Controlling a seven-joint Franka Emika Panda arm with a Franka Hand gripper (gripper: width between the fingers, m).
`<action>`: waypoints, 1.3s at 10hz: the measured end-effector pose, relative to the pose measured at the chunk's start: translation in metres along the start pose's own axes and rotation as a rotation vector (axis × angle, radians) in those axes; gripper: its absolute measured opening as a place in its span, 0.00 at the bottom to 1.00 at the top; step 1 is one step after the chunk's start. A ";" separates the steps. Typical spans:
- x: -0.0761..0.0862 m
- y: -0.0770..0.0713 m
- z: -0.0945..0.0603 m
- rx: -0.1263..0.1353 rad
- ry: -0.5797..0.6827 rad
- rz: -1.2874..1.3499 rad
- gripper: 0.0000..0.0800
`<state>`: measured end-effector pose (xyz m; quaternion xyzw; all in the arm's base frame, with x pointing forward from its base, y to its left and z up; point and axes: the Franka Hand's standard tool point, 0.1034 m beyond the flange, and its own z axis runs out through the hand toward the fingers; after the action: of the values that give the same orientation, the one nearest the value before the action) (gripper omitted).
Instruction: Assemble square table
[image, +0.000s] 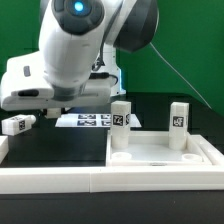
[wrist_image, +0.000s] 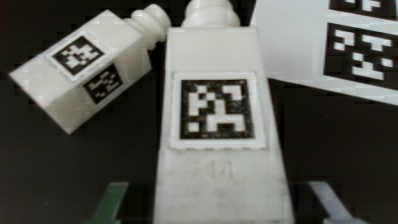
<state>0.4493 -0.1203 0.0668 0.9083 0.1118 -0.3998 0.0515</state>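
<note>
Wrist view, centre leg: a white block leg (wrist_image: 214, 110) is held lengthwise above the black worktop (wrist_image: 54, 160), tag face up, with its narrow end pointing away from the gripper.
Jaws: partly closed. The gripper (wrist_image: 217, 198) straddles the wide end of the centre leg with one finger on each side. The leg is pinched between the fingers.
Tilted leg: a second tagged leg (wrist_image: 89, 75) lies at a slant just beside the centre leg. Its narrow end is close to the centre leg's narrow end; whether they touch cannot be told.
Marker board: the flat white marker board (wrist_image: 347, 45) lies on the other side of the centre leg, near it.
Exterior view, square slab: the white square slab (image: 160, 158) lies flat at the worktop's near edge, toward the corner at the exterior view's right.
Standing legs: the left standing leg (image: 121, 125) and the right standing leg (image: 179, 122) stand upright at the slab's two far corners, tags facing the camera.
Loose leg: a leg (image: 18, 124) lies on its side by the worktop edge at the exterior view's left, well apart from the slab.
Rail: a long white rail (image: 50, 182) runs along the near edge.
Arm: the arm (image: 70, 50) bends low over the far part of the worktop and the gripper's fingertips show below it in this view.
</note>
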 end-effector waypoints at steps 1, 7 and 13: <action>-0.001 0.002 -0.008 -0.001 0.013 0.002 0.36; 0.011 0.007 -0.034 -0.032 0.193 0.003 0.36; 0.017 0.014 -0.071 -0.065 0.533 0.009 0.36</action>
<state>0.5148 -0.1182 0.1023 0.9799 0.1300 -0.1423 0.0514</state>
